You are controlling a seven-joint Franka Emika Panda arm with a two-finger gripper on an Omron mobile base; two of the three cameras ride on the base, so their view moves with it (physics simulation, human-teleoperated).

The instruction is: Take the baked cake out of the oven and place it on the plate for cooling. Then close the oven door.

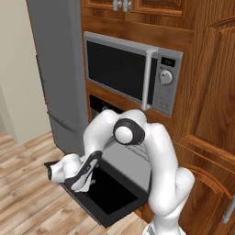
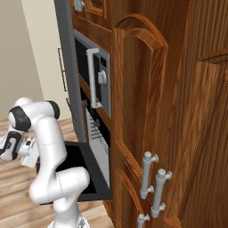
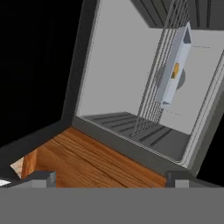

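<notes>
Cake (image 3: 175,70) ahead of the gripper (image 3: 107,177): small orange-tan lump on a pale tray (image 3: 175,65).
Oven (image 3: 131,87) grey-walled, wire-racked; fingers spread, empty.

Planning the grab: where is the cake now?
In the hand view the cake sits on the grey tray on a wire rack, deep inside the open oven.

The oven door (image 1: 112,195) lay folded down flat before the oven (image 1: 133,149), under the microwave (image 1: 131,71). In the hand view, the baked cake (image 3: 175,70) sat in a tray (image 3: 175,65) on a wire rack (image 3: 153,87) inside the cavity. A refrigerator (image 1: 57,69) stood left of the oven, cabinet doors (image 2: 151,111) to its right.
</notes>
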